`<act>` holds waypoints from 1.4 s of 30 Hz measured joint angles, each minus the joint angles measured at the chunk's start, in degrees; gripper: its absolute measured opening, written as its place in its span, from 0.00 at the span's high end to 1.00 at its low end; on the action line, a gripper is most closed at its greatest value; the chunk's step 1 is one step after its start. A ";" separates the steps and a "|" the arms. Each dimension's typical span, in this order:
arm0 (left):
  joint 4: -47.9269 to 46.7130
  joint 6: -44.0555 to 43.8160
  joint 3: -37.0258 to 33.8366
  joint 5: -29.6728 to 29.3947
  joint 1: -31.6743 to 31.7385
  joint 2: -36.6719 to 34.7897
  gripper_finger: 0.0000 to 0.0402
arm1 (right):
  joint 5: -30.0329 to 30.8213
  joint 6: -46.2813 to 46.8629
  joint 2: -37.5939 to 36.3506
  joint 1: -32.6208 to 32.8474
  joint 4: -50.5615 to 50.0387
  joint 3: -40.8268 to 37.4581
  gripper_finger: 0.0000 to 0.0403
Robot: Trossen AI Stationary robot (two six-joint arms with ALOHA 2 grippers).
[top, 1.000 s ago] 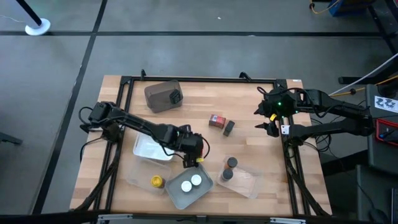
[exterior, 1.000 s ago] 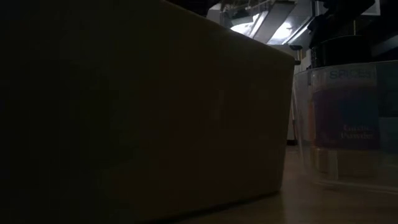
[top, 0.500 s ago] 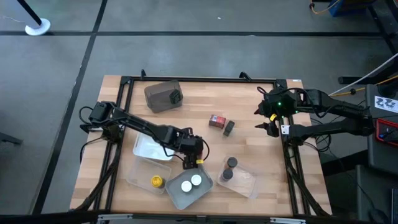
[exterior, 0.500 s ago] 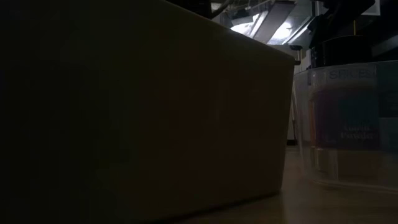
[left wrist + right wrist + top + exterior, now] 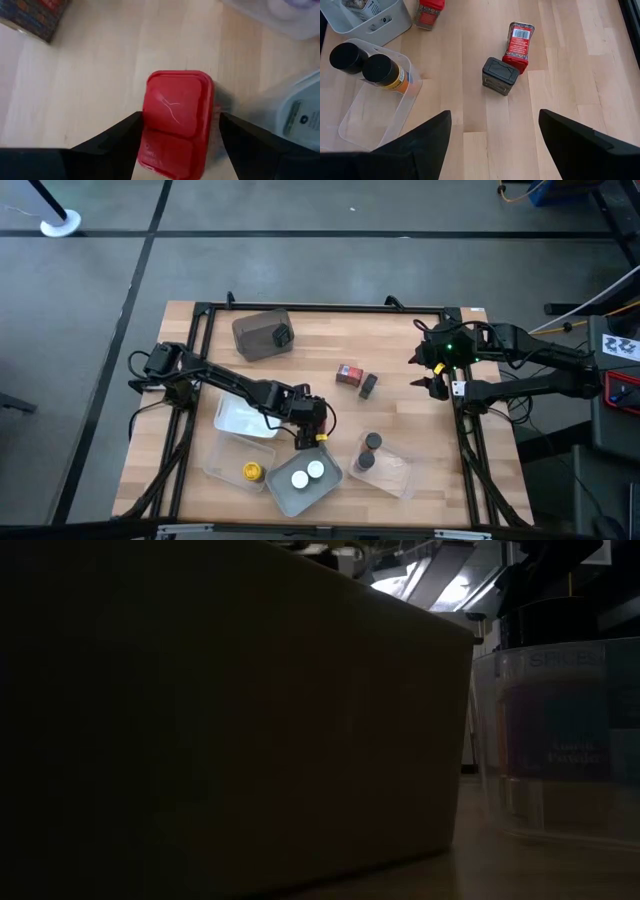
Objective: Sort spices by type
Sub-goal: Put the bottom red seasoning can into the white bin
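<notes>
Likely light, rigid, slick plastic: red box (image 5: 176, 122), frame centre, straddled by open left gripper (image 5: 177, 131); grip flat sides. Right gripper (image 5: 495, 135) open, empty.

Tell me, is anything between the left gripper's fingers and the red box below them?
Nothing visible. The left gripper is open with its fingers on either side of the red box, which stands on bare table.

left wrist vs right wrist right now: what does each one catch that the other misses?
Left wrist only: the left gripper, fingers open.

Right wrist only: the open right gripper over bare table; a clear tray holding two dark-lidded jars; a black box touching a lying red box.

Both: the wooden tabletop, a red-lidded box standing on it and a grey tray.
</notes>
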 joint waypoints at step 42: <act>1.63 -0.94 -2.06 0.20 -0.87 -0.06 0.49 | 0.01 -0.26 -0.01 0.00 0.02 0.00 0.25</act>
